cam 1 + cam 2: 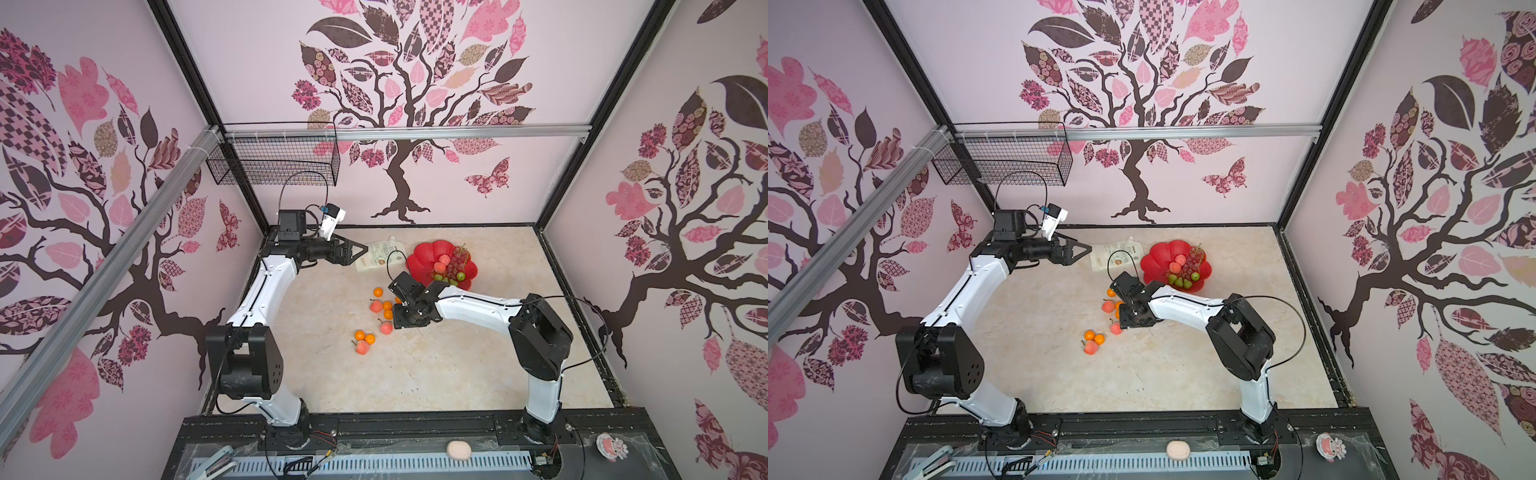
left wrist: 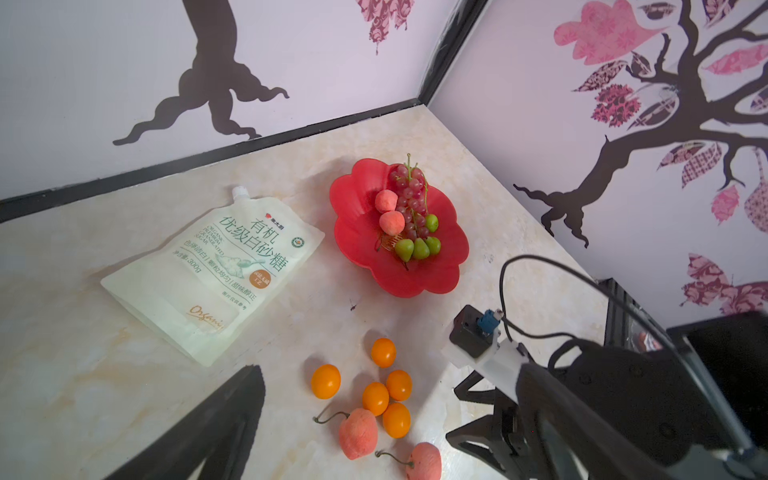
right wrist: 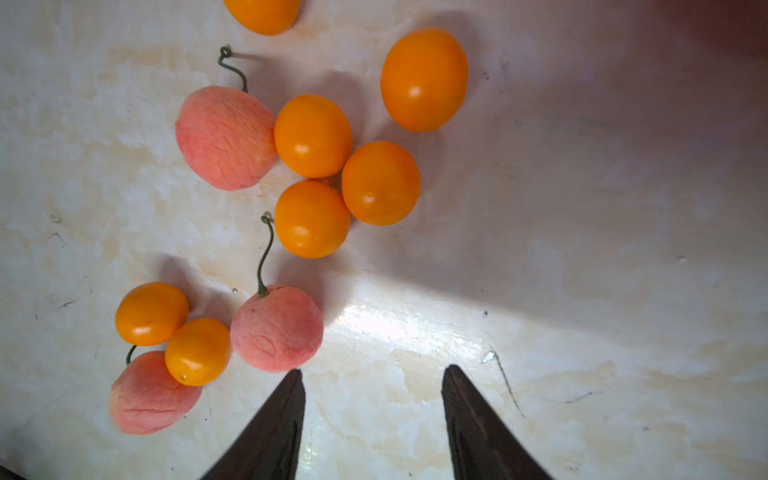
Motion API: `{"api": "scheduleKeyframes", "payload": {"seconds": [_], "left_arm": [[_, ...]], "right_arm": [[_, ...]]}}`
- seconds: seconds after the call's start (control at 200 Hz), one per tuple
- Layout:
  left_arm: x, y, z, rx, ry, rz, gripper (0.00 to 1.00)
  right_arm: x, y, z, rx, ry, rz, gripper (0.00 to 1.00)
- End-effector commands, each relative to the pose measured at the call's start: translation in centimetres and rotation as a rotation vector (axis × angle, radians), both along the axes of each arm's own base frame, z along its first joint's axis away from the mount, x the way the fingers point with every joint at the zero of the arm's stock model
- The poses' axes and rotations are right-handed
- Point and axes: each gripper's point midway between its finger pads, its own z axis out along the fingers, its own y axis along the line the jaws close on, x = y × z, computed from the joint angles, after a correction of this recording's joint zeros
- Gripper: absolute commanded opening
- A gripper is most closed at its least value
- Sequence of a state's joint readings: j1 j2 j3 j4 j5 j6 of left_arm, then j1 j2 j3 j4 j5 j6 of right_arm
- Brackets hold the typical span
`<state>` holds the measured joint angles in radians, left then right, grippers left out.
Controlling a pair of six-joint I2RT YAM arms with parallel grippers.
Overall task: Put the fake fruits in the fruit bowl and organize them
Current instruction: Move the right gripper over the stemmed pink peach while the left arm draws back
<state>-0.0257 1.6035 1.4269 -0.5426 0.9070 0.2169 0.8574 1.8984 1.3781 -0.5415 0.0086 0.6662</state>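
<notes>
The red fruit bowl (image 1: 424, 257) (image 2: 357, 232) at the back of the table holds a grape bunch (image 2: 409, 195), two peaches (image 2: 391, 222) and green fruits (image 2: 419, 248). Loose on the table in front of it lie several tangerines (image 1: 387, 305) (image 3: 311, 135) and three peaches (image 1: 385, 327) (image 3: 276, 328). My right gripper (image 3: 374, 368) hangs open just beside the nearest peach, with bare table between its fingers. In both top views its wrist (image 1: 415, 313) (image 1: 1136, 316) hides the fingertips. My left gripper (image 1: 359, 250) (image 2: 386, 365) is open, raised at the back left and holding nothing.
A white printed pouch (image 1: 380, 257) (image 2: 216, 270) lies flat just left of the bowl. A black wire basket (image 1: 274, 166) hangs on the back left wall. A pale pink lump (image 1: 458, 450) rests on the front rail.
</notes>
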Motion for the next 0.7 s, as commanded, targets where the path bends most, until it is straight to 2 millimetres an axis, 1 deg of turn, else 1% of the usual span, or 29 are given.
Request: {"api": "scheduleKeyframes", "payload": {"seconds": [0.0,0.085,0.195,0.41,0.525,0.695], "left_arm": [[-4.2,-1.1,-0.2,0.045,-0.165,-0.216,0.99],[-6.2,-1.3,-0.2,0.068,-0.256,-0.297,0.99],[-7.2,-1.3,-0.8,0.101,-0.28,-0.334,0.99],[-7.6,-0.9,-2.9,0.166,-0.256,-0.368,0.99],[-7.7,-0.8,-3.0,0.175,-0.27,-0.37,0.98],[-7.4,-0.8,-3.3,0.173,-0.259,-0.363,0.98]], "right_arm": [[-0.5,1.5,3.7,0.112,-0.04,-0.004,0.57],[-0.9,1.9,3.5,0.124,-0.026,0.006,0.58],[-1.4,2.5,3.0,0.124,-0.008,0.024,0.58],[-1.7,3.3,1.6,0.113,0.027,0.034,0.59],[-1.7,3.7,1.4,0.128,0.031,0.03,0.6],[-1.6,4.1,0.3,0.103,0.048,0.048,0.61]]}}
